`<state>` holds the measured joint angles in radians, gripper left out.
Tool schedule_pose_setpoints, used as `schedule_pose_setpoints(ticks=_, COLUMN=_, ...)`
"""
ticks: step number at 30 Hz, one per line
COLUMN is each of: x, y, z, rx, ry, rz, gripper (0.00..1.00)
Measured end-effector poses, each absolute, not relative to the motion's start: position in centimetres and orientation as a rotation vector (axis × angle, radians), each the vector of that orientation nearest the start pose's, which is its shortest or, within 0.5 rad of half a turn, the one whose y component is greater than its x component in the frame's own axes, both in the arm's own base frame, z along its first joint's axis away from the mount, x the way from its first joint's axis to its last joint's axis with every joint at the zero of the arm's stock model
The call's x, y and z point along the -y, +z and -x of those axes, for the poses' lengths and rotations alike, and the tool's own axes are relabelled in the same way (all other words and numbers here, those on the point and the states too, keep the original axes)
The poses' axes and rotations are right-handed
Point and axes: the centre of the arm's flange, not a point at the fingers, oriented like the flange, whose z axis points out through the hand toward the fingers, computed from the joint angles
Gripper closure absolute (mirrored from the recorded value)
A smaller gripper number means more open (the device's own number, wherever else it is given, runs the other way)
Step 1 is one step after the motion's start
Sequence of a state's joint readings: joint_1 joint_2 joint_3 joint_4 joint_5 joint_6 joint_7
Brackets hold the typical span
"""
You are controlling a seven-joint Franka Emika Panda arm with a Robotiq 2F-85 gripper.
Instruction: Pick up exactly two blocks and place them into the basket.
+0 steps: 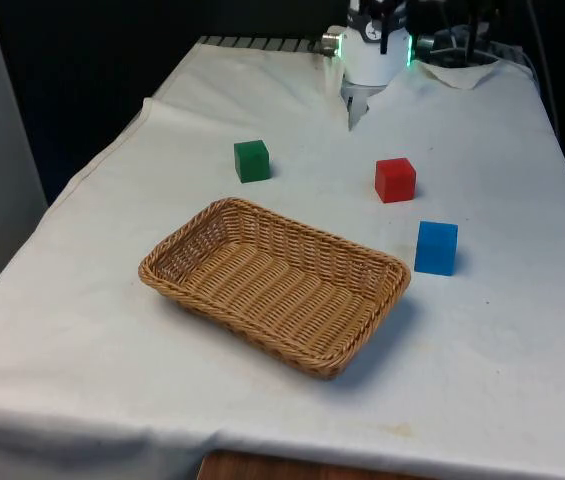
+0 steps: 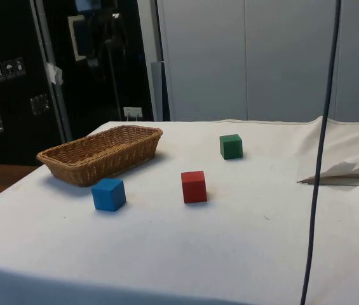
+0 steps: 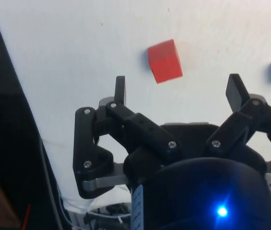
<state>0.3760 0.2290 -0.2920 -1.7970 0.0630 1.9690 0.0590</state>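
so, what i read off my screens right now:

gripper: i see the gripper (image 3: 178,91) in the wrist view, fingers (image 3: 120,89) spread wide apart with nothing between them; it hangs above the white cloth (image 1: 502,380), clear of every block.

red block: the red block (image 1: 395,180) sits on the cloth; in the wrist view it lies out beyond the fingertips, roughly in line with the gap between them and not touching either one. in the front view it is toward the front view's right, farther back than the basket.

green block: the green block (image 1: 252,160) stands alone on the cloth, toward the front view's left of the red block and well apart from it; in the wrist view i catch just part of it at the picture's edge, past one finger.

blue block: the blue block (image 1: 436,247) stands upright on the cloth just beside the basket's end on the front view's right, not touching it, and nearer the camera than the red block.

basket: the woven wicker basket (image 1: 357,350) lies at an angle near the middle of the table, no block inside it.

side view check: from the side i see the basket, then the blue, red and green blocks all resting flat on the cloth, each apart from the others.
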Motion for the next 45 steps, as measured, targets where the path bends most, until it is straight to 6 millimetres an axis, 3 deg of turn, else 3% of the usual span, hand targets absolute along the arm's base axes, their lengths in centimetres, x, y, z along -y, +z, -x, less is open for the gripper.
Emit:
schedule_pose_setpoints(ticks=13, x=-8.4, y=38.3, z=-62.2, rx=0.010, ry=0.050, rz=3.167, gripper=0.00)
schedule_pose_setpoints(ticks=26, x=-7.4, y=34.4, z=-61.5, rx=0.036, ry=0.002, rz=3.174, gripper=0.00)
schedule_pose_setpoints(ticks=45, x=-8.1, y=31.2, z=-61.8, rx=0.089, ry=-0.128, rz=3.163, gripper=0.00)
